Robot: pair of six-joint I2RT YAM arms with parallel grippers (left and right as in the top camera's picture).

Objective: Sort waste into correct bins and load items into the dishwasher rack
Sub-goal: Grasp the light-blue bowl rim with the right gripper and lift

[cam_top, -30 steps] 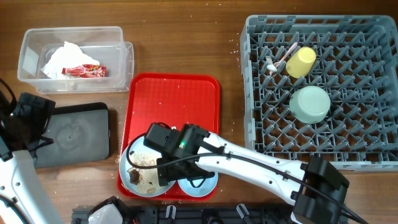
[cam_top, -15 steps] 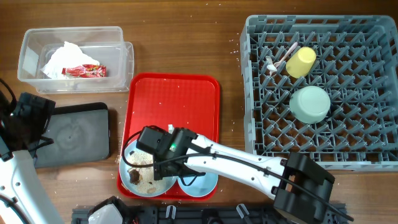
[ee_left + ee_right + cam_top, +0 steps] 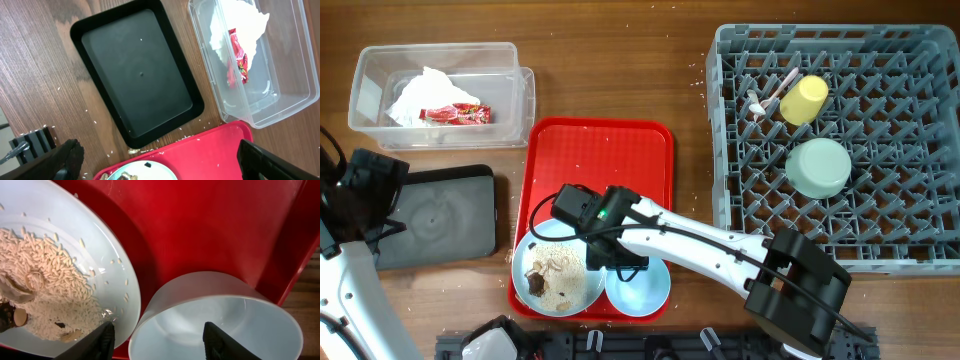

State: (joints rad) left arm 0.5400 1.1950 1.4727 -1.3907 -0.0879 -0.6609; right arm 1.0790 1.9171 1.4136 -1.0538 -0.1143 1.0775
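White arm links, black joints, black right gripper, green light

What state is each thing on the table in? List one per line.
Clear box: holds napkin and wrapper.
Black tray: empty.
Plate: upright, holding crumbs.
Blue bowl: upright, empty.
Cup: upside down in the rack.
Green bowl: upside down in the rack.
Left tool: open.
Right tool: open.
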